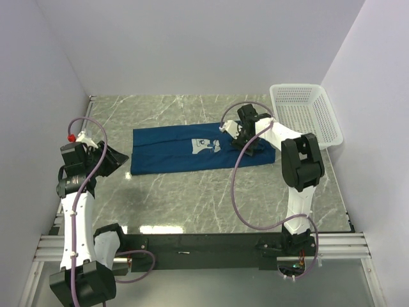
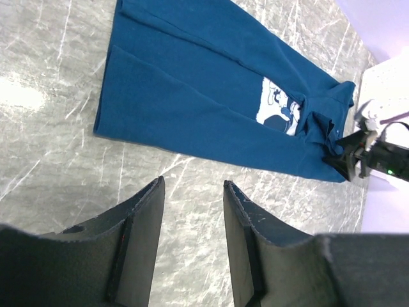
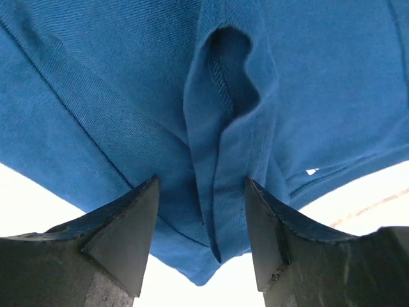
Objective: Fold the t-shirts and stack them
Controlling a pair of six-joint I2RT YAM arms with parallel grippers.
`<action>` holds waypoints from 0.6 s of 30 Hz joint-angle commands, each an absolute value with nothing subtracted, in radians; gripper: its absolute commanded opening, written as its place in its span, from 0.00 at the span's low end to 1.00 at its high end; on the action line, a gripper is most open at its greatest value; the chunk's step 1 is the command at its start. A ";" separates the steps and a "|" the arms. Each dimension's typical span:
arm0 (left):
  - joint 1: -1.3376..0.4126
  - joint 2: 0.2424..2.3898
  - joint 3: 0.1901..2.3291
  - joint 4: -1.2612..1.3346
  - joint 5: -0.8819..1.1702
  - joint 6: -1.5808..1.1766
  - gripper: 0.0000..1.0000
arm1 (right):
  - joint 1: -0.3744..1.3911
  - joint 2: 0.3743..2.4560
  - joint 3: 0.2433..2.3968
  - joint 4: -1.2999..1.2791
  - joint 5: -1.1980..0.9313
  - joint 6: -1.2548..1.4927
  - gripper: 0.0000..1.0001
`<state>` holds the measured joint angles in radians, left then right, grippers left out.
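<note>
Top external view: dark blue cotton t-shirt with white chest print (image 1: 172, 150) is laid flat on grey marbled table (image 1: 192, 204); its raised pleat (image 3: 220, 128) is straddled, ungripped, by the part-open right gripper (image 3: 201, 185), presumably for folding; left gripper (image 2: 192, 188) is held part-open, empty, beside the opposite end.

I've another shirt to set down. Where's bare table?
Bare marble: the wide strip between the t-shirt and the base rail, and the strip between it and the back wall. Crowded: its right end, under the right gripper, beside the white mesh basket.
</note>
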<state>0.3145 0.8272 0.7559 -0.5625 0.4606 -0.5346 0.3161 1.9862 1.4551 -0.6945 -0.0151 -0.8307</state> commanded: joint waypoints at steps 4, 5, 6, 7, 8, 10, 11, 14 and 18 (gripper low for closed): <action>0.318 0.802 0.750 -0.546 0.495 -0.514 0.47 | 0.313 2.005 1.508 -0.654 0.032 -0.804 0.61; 0.319 0.804 0.752 -0.548 0.495 -0.514 0.47 | 0.313 2.009 1.509 -0.646 0.047 -0.801 0.59; 0.318 0.805 0.750 -0.546 0.494 -0.514 0.47 | 0.313 2.010 1.512 -0.641 0.055 -0.801 0.58; 0.318 0.804 0.750 -0.548 0.494 -0.514 0.47 | 0.313 2.014 1.517 -0.635 0.064 -0.798 0.57; 0.319 0.804 0.752 -0.548 0.494 -0.515 0.47 | 0.314 2.014 1.520 -0.627 0.078 -0.796 0.54; 0.318 0.804 0.752 -0.546 0.494 -0.515 0.47 | 0.313 2.014 1.528 -0.618 0.090 -0.792 0.51; 0.318 0.802 0.752 -0.546 0.495 -0.515 0.47 | 0.311 2.017 1.532 -0.614 0.095 -0.792 0.48; 0.318 0.802 0.750 -0.548 0.495 -0.515 0.47 | 0.311 2.020 1.548 -0.609 0.103 -0.790 0.43; 0.319 0.805 0.752 -0.546 0.495 -0.515 0.47 | 0.311 2.026 1.563 -0.607 0.109 -0.787 0.35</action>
<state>0.3145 0.8207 0.7559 -0.5625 0.4744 -0.5346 0.3161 2.0045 1.5143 -0.6346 0.0875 -0.8001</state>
